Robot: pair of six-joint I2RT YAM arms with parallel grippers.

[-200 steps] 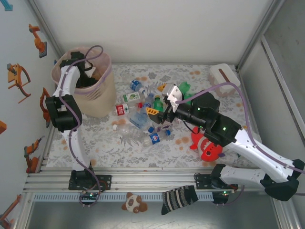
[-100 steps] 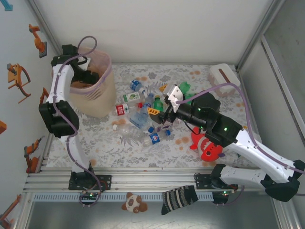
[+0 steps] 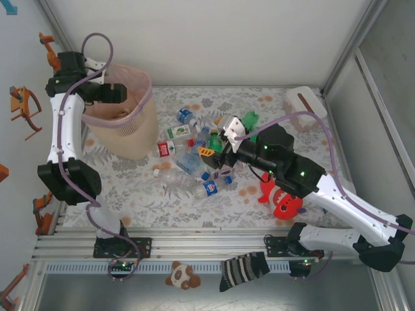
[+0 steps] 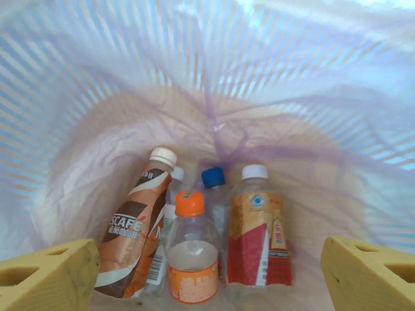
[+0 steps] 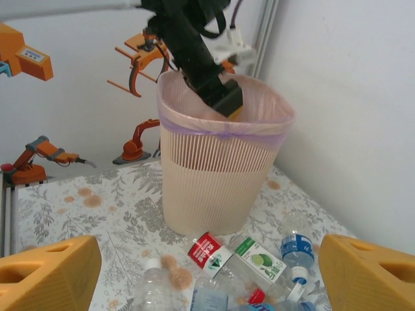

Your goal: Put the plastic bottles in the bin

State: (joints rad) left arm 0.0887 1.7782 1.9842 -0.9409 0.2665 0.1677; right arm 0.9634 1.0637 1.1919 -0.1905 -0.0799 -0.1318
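The bin (image 3: pixel 133 133), beige with a pinkish liner, stands at the back left. My left gripper (image 3: pixel 120 94) hangs open over its mouth, holding nothing. In the left wrist view my left gripper (image 4: pixel 207 285) looks down on several plastic bottles at the bottom: a brown coffee one (image 4: pixel 133 233), an orange-capped one (image 4: pixel 192 256) and a red-labelled one (image 4: pixel 257 240). More plastic bottles (image 3: pixel 191 155) lie piled mid-table. My right gripper (image 3: pixel 209 163) hovers open well above that pile. Ahead of my right gripper (image 5: pixel 207 288) lie red-label (image 5: pixel 211 249), lime-label (image 5: pixel 262 259) and blue-label (image 5: pixel 298 246) bottles.
A red shark plush (image 3: pixel 283 202) lies right of the pile under my right arm. A small white box (image 3: pixel 305 100) sits at the back right. Frame rails and walls close in the table. My left arm reaches over the bin (image 5: pixel 220 175) from the left.
My left arm has risen out of the bin and swung back to the left, its gripper now at the rim. The right arm has barely shifted over the pile.
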